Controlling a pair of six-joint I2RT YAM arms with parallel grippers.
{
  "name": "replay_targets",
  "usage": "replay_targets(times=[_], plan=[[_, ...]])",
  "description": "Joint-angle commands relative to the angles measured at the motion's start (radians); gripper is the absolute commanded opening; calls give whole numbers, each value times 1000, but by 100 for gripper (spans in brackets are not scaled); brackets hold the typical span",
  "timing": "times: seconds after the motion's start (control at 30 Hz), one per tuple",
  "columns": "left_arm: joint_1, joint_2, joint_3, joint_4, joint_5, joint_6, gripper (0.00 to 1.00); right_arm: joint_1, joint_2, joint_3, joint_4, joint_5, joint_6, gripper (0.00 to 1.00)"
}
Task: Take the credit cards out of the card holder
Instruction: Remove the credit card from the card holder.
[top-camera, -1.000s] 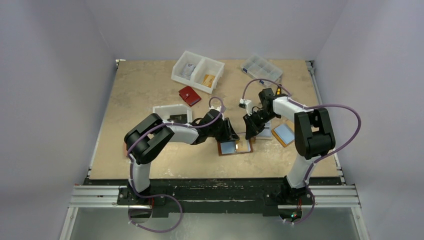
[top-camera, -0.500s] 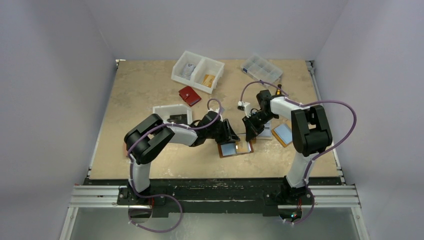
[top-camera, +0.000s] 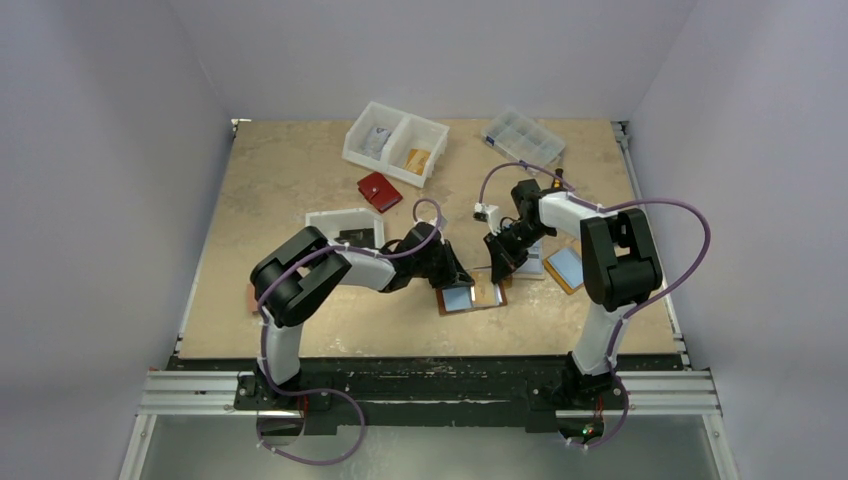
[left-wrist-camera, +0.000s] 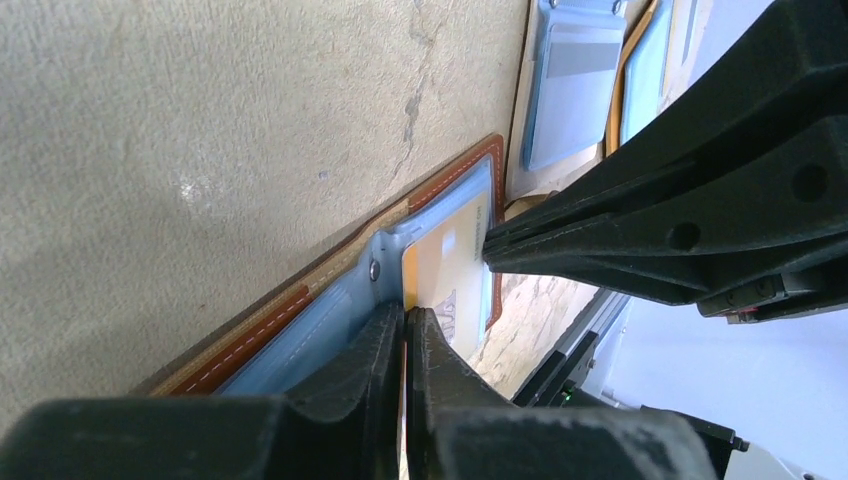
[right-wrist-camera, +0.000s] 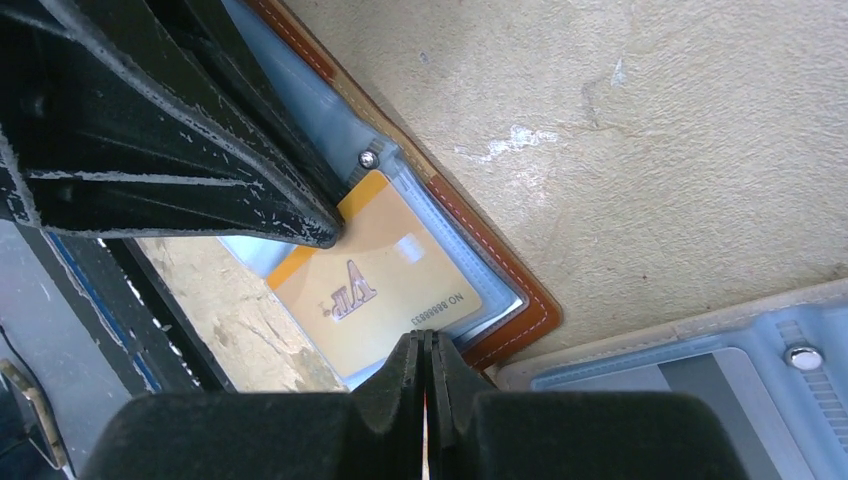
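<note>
1. Card holder (top-camera: 470, 296) lies open on the table (top-camera: 300, 180); orange card (right-wrist-camera: 380, 285) sits in its right half.
2. Left gripper (left-wrist-camera: 405, 312) and right gripper (right-wrist-camera: 428, 337): jaws pressed together at opposite ends of the card; cannot confirm a grip.
3. Step, as judged: working the card out. The next move likely calls for pinning the holder and sliding the card clear.

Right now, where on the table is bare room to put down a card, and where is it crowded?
Bare: the far-left stretch between the table edge, the white bin and the red wallet; the near strip in front of the card holder. Crowded: the middle, where the left end effector and right end effector meet over it, beside a second holder.
</note>
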Motion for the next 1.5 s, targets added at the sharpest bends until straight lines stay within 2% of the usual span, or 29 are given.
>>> replay_targets(times=[0.0, 0.07, 0.2, 0.3, 0.63, 0.97, 1.0, 1.1, 1.23, 1.33, 1.47], plan=[[-27, 54, 36, -72, 13, 55, 0, 29, 26, 3, 3, -19, -18, 7], [-27, 52, 42, -93, 11, 93, 0, 29, 27, 2, 9, -18, -12, 11], [-27, 18, 28, -140, -7, 161, 0, 29, 17, -21, 43, 39, 7, 24], [-23, -20, 14, -167, -16, 201, 0, 29, 7, -33, 65, 70, 25, 28], [5, -96, -36, -189, -6, 224, 0, 28, 23, -47, 73, 153, 34, 28], [45, -139, -136, -78, 63, 142, 0, 29, 19, -51, 73, 159, 31, 29], [47, -136, -145, -43, 78, 120, 2, 29, 17, -51, 73, 158, 31, 29], [48, -120, -161, 23, 103, 61, 20, 29, 14, -51, 71, 154, 29, 29], [48, -105, -187, 95, 119, 8, 35, 29, 10, -52, 71, 151, 29, 29], [47, -97, -202, 134, 127, -22, 40, 30, 12, -51, 70, 150, 29, 29], [47, -75, -231, 236, 140, -90, 40, 31, 16, -49, 67, 148, 28, 29]])
